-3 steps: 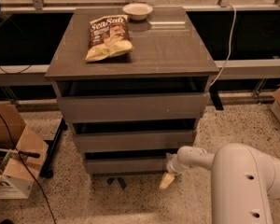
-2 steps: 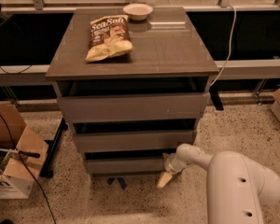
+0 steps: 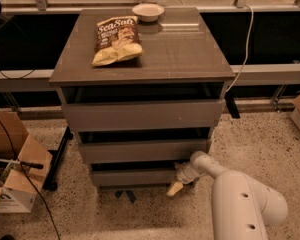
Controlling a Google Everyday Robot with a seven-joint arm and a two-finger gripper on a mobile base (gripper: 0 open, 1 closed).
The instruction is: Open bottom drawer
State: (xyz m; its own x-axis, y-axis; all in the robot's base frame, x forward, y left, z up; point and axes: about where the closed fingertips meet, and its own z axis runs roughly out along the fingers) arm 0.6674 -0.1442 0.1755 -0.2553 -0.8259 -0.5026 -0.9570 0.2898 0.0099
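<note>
Camera view shows the gripper (image 3: 178, 180) at the 3 o'clock end of the bottom drawer (image 3: 132, 177), low at 6 o'clock, spread or pressed together I cannot tell; its flat front looks stiff, smooth, with no handle, so pull by the top edge.

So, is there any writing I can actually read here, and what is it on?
"Sea Salt": on the chip bag lying on the cabinet top; the smaller print under it is too blurred to read.
Dark mark on the cardboard box at the lower left: not readable.
No text on the bowl, on the bottom drawer, or on the gripper at that drawer's right end.
</note>
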